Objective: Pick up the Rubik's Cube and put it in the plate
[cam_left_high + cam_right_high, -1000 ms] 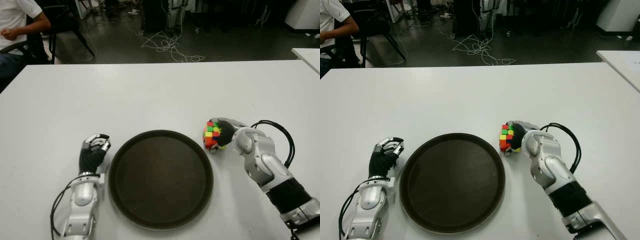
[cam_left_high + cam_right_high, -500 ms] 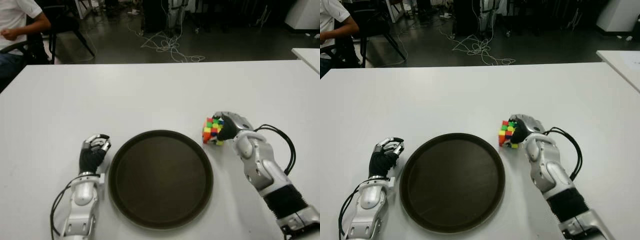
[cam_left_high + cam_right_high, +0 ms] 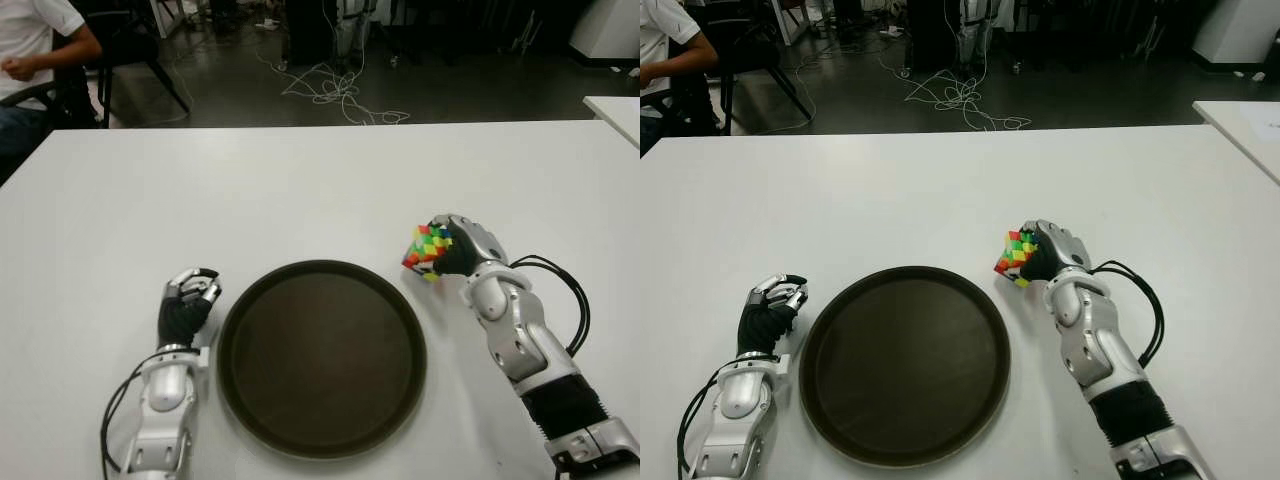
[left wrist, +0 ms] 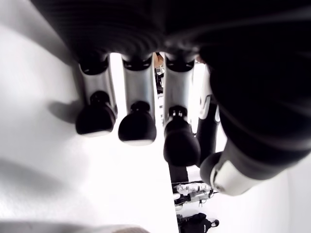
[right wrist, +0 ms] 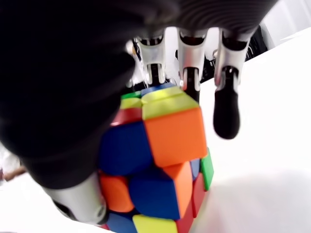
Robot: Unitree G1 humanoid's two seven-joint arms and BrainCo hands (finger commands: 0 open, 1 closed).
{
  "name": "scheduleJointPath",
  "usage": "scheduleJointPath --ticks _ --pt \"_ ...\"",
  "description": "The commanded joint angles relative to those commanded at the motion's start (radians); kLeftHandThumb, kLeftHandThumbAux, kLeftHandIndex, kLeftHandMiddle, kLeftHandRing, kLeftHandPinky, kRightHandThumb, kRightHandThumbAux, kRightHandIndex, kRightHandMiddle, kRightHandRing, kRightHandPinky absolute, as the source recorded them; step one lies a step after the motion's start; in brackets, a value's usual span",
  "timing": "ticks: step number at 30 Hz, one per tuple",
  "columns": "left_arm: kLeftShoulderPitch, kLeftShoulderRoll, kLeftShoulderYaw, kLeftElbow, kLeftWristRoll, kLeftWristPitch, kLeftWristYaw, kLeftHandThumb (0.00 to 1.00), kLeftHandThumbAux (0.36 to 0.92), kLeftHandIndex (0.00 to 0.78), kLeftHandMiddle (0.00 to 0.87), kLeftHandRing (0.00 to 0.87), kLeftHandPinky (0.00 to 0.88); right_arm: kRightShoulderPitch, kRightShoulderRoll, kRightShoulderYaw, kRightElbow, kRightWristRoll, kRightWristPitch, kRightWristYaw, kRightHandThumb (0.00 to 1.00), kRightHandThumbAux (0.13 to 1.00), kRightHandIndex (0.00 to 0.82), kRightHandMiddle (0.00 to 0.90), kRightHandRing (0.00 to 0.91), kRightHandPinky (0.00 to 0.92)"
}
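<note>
right hand [image 3: 462, 250] grips Rubik's Cube [image 3: 426, 251], maybe lifted | plate [image 3: 322, 356] just to its left | left hand [image 3: 186, 305] curled, empty

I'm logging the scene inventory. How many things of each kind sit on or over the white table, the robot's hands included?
Rubik's Cube: 1, held in the right hand, tilted, beside the plate
Plate: 1, dark, round, nothing in it
Robot hands: 2, the left hand curled left of the plate
Total: 4
</note>
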State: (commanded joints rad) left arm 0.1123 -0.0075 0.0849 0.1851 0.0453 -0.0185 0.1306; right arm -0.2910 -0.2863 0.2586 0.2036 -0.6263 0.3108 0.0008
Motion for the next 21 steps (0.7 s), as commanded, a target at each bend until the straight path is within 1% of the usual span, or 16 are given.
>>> scheduleJointPath --ticks 8,18,21 --pt "-0.001 0.002 -0.002 0.003 -0.003 -0.007 -0.004 0.711 0.706 0.443 0.81 0.828 0.809 -0.002 0.0 -0.005 0.009 0.02 -0.011 -0.003 0.25 0.869 0.617 0.761 0.77 0.759" --pt "0.001 -0.005 -0.001 -0.005 -0.005 0.0 0.004 0.71 0.705 0.443 0.815 0.831 0.812 -0.01 -0.001 -0.005 0.033 0.019 -0.027 -0.021 0.182 0.876 0.634 0.761 0.777 0.771" --pt "0.002 -0.008 0.0 -0.009 -0.006 0.003 0.007 0.71 0.705 0.443 0.814 0.831 0.811 -0.011 -0.001 -0.005 0.04 0.018 -0.037 -0.033 0.138 0.882 0.641 0.763 0.78 0.77"
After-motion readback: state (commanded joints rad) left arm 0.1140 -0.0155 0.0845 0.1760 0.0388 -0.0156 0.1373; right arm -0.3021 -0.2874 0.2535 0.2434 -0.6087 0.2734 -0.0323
